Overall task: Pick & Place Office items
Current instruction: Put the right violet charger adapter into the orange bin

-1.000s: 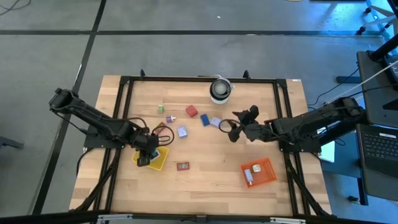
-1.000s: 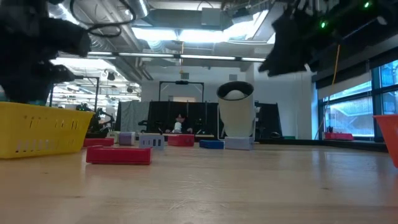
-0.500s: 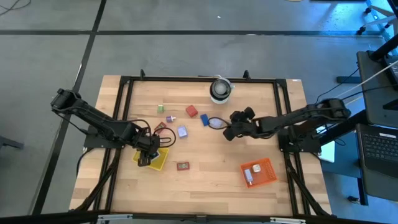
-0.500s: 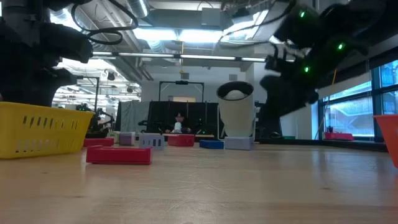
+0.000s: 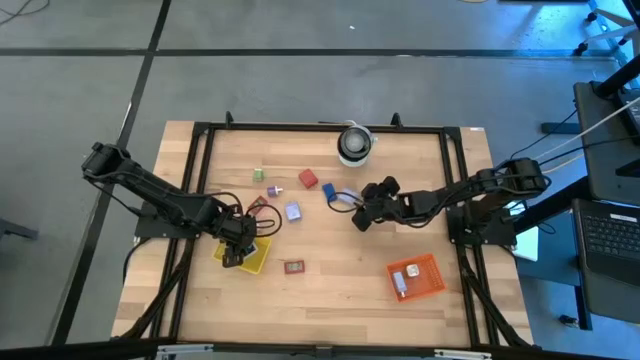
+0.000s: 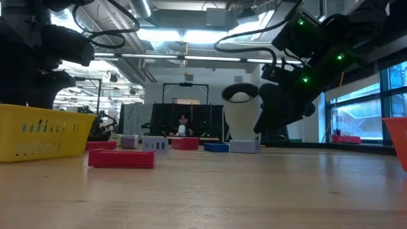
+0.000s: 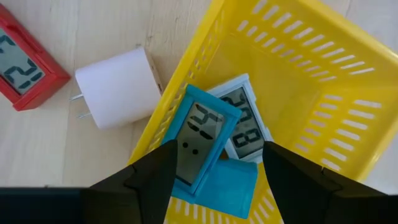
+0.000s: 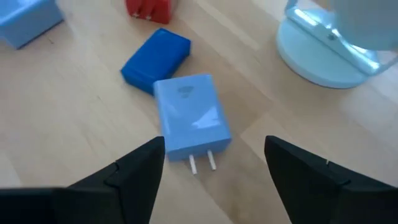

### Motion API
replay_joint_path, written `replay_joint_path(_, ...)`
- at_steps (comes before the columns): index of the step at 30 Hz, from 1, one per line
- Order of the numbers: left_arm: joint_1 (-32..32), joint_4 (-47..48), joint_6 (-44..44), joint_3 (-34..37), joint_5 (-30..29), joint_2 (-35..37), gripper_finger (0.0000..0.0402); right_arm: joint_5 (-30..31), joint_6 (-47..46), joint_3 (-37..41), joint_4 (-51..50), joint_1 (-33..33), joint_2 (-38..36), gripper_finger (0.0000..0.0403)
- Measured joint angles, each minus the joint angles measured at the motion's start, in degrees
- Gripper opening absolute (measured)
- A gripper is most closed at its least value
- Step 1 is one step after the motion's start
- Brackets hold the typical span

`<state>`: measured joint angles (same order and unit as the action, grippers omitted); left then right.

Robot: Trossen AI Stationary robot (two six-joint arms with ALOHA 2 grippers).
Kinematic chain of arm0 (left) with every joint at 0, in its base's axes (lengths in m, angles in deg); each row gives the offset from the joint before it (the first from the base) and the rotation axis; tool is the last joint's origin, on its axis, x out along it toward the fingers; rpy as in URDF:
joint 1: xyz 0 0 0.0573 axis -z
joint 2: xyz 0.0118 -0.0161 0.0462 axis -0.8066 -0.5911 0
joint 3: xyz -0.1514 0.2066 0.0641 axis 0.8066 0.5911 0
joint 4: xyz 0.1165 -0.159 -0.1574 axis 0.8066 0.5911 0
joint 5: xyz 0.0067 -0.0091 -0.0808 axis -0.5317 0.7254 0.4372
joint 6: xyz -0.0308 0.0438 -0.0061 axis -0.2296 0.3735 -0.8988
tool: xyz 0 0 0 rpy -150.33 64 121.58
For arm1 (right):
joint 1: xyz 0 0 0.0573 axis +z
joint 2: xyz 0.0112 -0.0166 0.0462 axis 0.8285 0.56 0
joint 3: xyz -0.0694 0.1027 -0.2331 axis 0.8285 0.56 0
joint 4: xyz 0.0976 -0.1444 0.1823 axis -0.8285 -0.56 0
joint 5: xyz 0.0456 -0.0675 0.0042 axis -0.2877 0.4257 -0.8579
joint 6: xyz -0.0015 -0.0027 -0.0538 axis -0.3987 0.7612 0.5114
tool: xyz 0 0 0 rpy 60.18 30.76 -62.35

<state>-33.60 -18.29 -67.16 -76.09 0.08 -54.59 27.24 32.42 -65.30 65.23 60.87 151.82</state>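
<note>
My left gripper (image 7: 217,180) hangs open over the yellow tray (image 5: 252,258), pointing down. A teal clock (image 7: 199,140) lies tilted between its fingers, leaning on a pale blue clock (image 7: 245,127) in the tray; whether a finger touches it cannot be told. My right gripper (image 8: 211,177) stands open, slanting down just above a light blue charger (image 8: 189,118) that lies flat on the table with its prongs toward the gripper. A blue block (image 8: 155,56) and a red piece (image 8: 149,9) lie just beyond it. More office items are a green piece (image 5: 258,175), a lavender piece (image 5: 272,188) and a red clock (image 5: 293,267).
A white open-topped cylinder stands at the far edge, close behind my right gripper. The orange tray (image 5: 430,270) sits near right with a white piece in it. Beside the yellow tray lie a white charger (image 7: 118,87) and a red clock (image 7: 25,68). Black rails frame the table.
My right gripper has come down and toward the table's left, tipping further downward, and now hovers low over the light blue charger. My left gripper has stayed over the yellow tray.
</note>
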Motion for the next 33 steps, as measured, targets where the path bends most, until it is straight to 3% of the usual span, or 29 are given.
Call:
replay_joint_path(20,0.0,0.0,0.92,0.0,0.15,0.0,0.0231,-8.07,3.86,0.0,4.09,-3.59,1.97,0.0297)
replay_joint_path(33,0.0,0.0,1.07,0.0,0.23,0.0,0.0231,-9.78,6.25,0.0,6.75,-6.11,4.28,0.0297)
